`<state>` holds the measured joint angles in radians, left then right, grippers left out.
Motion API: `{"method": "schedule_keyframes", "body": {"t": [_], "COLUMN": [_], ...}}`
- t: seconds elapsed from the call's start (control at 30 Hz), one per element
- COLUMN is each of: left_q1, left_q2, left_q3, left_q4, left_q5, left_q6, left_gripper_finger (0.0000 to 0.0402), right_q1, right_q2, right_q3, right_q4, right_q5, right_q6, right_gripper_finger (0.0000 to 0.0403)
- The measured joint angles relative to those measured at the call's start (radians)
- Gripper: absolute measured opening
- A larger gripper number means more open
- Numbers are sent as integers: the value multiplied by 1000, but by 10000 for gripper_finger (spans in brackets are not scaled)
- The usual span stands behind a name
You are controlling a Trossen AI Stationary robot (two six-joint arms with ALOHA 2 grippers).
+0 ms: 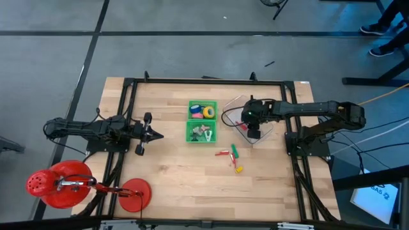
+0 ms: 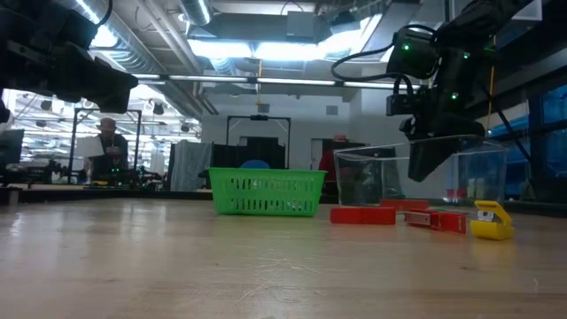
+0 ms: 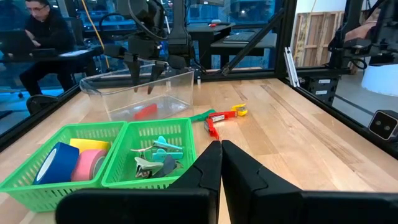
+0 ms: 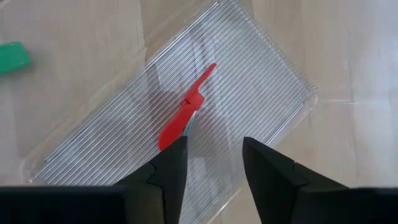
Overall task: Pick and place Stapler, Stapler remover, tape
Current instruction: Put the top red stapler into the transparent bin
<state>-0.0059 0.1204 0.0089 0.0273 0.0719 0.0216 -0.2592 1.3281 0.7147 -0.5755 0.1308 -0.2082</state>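
A clear plastic bin [image 1: 252,124] stands right of a green two-part basket [image 1: 202,121]. One red stapler [image 4: 186,115] lies flat on the bin's floor. My right gripper [image 1: 254,132] hovers open above the bin, fingers pointing down [image 4: 214,165], apart from the stapler. The tape rolls [image 3: 68,162], blue, yellow and pink, lie in the basket's far compartment [image 1: 203,110]. Staple removers [image 3: 158,158] fill the near one. Red [image 1: 223,154], green [image 1: 234,151] and yellow [image 1: 238,168] staplers lie on the table. My left gripper [image 1: 153,134] waits shut at the left.
A black frame [image 1: 128,86] runs around the wooden table top. The loose staplers lie just near of the bin, toward the table's near edge [image 2: 438,220]. A red lamp stands at the near left corner. A person [image 3: 43,28] sits beyond the table.
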Motion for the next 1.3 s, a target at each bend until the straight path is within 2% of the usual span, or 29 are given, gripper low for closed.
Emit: {"method": "schedule_keyframes", "body": {"t": [0.3,0.8,1.03,1.3], "left_q1": [0,0,0,0], "left_q2": [0,0,0,0], "left_q3": [0,0,0,0], "left_q4": [0,0,0,0], "left_q5": [0,0,0,0], "left_q6": [0,0,0,0], "left_gripper_finger": [5,5,7,5], "right_q1": [0,15,68,173], "right_q2": [0,0,0,0], "right_q3": [88,377,505,557], "right_q4": [-76,-245,-290,-299], "right_q5": [8,8,8,8], "right_q6": [-2,2,25,79], "right_gripper_finger": [186,182,178,174]}}
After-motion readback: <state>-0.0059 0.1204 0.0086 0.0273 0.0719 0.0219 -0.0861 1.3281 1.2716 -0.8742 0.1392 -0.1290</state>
